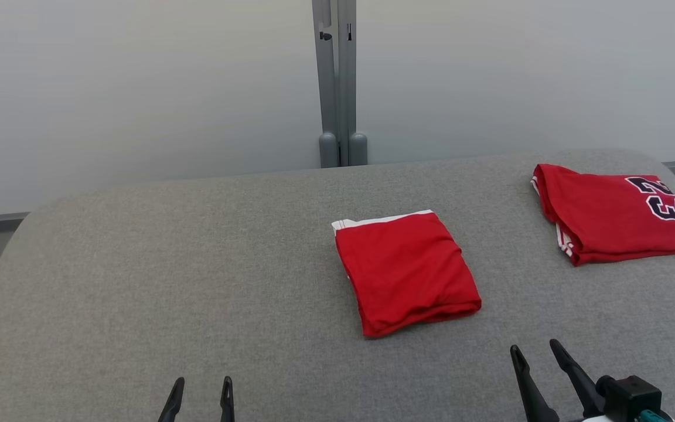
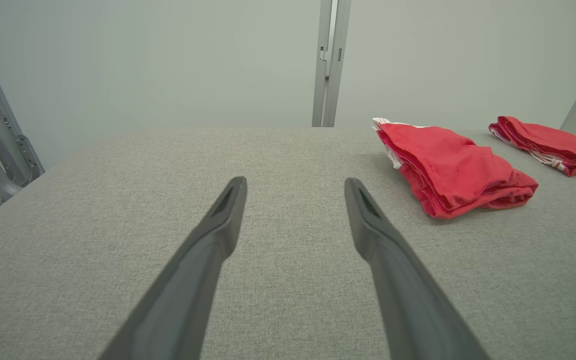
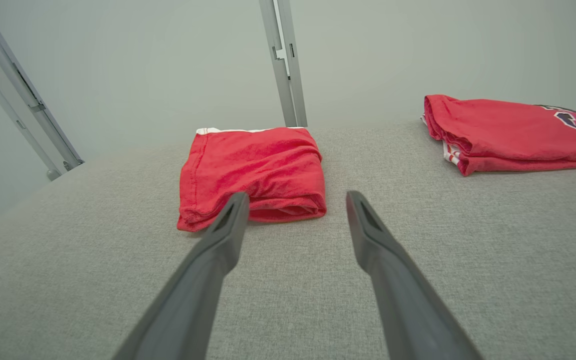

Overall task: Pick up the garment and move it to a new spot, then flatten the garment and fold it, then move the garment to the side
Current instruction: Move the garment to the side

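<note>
Nearest in, both pincers are held wide open with nothing gripped: the left pincer (image 1: 203, 384) low over the grey worktop (image 1: 197, 264), the right pincer (image 1: 534, 347) a bit further in. The folded red garment (image 1: 406, 271) is found mid-worktop, ahead and slightly left of the right pincer, long axis running roughly near-to-far, so it's probably best reached by the right arm. Further back on the right, a numbered red jersey (image 1: 613, 214) is parked.

Table (image 1: 138, 264) left half was free; shorts (image 1: 405, 272) sat mid-right, jersey (image 1: 613, 217) at far-right edge, w/ open gap btwn.
</note>
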{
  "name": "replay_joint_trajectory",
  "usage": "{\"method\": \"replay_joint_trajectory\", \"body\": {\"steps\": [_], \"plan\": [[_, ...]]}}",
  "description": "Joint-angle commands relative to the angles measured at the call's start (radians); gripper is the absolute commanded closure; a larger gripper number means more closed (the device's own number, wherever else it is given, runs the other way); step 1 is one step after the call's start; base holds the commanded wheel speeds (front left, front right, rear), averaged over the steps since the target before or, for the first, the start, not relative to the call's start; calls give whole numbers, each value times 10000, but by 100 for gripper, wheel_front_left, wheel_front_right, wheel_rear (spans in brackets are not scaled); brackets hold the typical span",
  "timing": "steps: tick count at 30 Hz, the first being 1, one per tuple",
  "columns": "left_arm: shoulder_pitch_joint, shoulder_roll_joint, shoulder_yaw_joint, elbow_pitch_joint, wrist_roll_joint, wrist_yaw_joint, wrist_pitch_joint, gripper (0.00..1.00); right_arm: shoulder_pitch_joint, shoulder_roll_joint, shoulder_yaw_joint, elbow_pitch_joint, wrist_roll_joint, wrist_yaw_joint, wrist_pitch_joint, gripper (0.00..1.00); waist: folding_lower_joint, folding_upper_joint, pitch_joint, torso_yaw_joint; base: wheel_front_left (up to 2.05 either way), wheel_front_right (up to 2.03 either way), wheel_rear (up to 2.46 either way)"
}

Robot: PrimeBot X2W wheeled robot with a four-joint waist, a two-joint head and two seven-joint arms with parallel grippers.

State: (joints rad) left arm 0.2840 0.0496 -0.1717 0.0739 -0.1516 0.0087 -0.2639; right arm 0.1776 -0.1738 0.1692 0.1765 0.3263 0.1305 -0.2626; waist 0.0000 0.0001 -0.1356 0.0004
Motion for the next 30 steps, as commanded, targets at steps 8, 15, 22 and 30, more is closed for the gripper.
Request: {"method": "replay_joint_trajectory", "body": {"steps": [8, 15, 22, 30], "plan": [[-105, 21, -60, -31, 57, -58, 0, 0, -150, -74, -108, 76, -39, 3, -25, 0, 0, -1, 270, 172, 0, 0, 0], [-374, 21, -231, -109, 79, -57, 0, 0, -712, -124, -52, 605, 383, 3, -25, 0, 0, -1, 675, 368, 0, 0, 0], [-728, 21, -535, -101, 120, -160, 0, 0, -2261, -635, 665, 1942, 1709, 3, -25, 0, 0, -1, 1205, 656, 0, 0, 0], [-1450, 22, -1027, -218, -44, -153, 0, 0, -4818, -1888, 1945, 3282, 4071, 3, 1295, 0, 0, -1, 2129, 1201, 0, 0, 0]]}}
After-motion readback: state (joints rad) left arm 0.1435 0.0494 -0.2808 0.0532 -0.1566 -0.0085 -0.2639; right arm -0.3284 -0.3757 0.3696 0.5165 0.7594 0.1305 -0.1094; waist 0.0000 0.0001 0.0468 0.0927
